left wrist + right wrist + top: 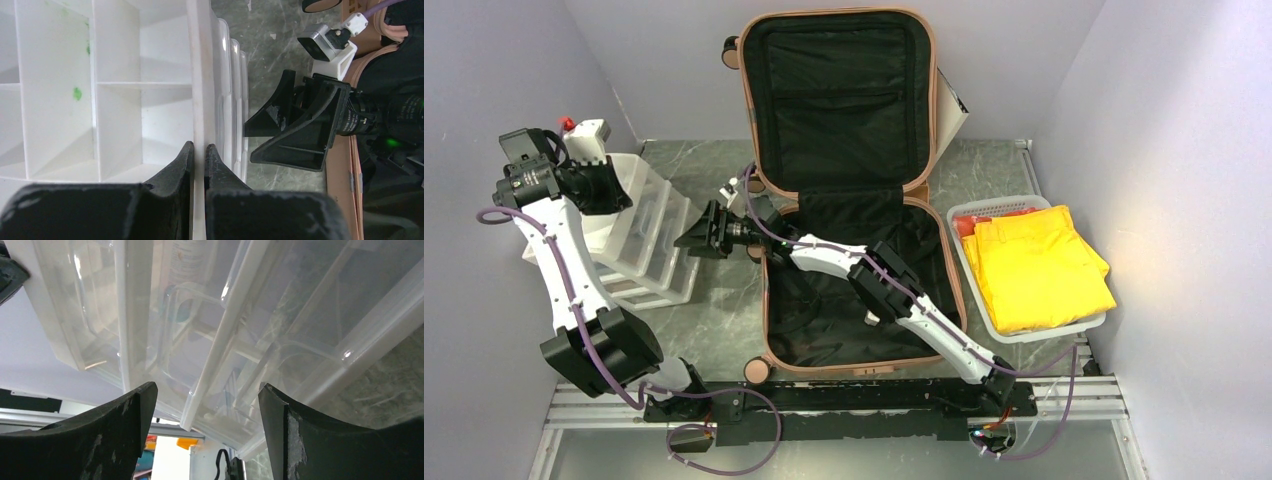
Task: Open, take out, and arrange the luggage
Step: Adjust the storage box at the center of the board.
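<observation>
— Salmon-pink hard shell, black fabric lining: item one, the luggage [836, 95]. Location?
— Middle of the grey marbled table [714, 330], lying open. The base is flat and the lid stands upright toward the back wall, with lining showing in both halves. Pink-faced wheels sit at its left corners.
— Item two?
— Drawer unit [649, 240], white frame with clear drawers. It is just left of the luggage, drawer fronts facing it.
— Item three?
— White basket [959, 255], just right of the luggage, holding a folded yellow garment [1039, 265]. Something red shows beneath the garment, too little of it to identify.
— Left gripper [199, 150]?
— Left of the luggage, at the drawer unit's top. Its fingers are narrow, pinched on a thin white wall of the unit that runs between them.
— Right gripper [701, 232]?
— Its arm crosses the luggage base. The gripper sits just past the luggage's left rim, between it and the drawer unit, pointing at the clear drawers. Its fingers [125, 420] are spread wide and hold nothing. Whether they touch the drawers, I cannot tell.
</observation>
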Robot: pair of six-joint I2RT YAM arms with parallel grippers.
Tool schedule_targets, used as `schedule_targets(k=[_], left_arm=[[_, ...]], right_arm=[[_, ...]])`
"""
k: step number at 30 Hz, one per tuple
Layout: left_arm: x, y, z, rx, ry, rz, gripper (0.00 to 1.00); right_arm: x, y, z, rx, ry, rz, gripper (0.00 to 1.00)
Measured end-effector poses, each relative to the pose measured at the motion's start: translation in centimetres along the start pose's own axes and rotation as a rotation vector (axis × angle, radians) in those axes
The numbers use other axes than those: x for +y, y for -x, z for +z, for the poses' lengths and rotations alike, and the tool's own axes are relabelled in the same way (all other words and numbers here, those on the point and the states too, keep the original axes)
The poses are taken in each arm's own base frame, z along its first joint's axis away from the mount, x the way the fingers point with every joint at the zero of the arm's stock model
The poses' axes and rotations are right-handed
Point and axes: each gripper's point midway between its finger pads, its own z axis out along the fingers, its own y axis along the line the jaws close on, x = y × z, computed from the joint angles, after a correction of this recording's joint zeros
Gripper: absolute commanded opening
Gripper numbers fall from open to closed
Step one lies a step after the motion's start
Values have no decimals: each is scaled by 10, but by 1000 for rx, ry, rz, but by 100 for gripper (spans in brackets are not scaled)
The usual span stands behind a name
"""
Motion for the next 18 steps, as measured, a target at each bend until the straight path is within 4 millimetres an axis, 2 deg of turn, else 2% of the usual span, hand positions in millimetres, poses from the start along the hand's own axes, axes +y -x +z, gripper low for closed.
schedule_targets(k=[18], left_arm=[[13, 5, -9, -29, 85, 2, 5]], right_arm=[[19, 5, -3, -28, 102, 108, 76]])
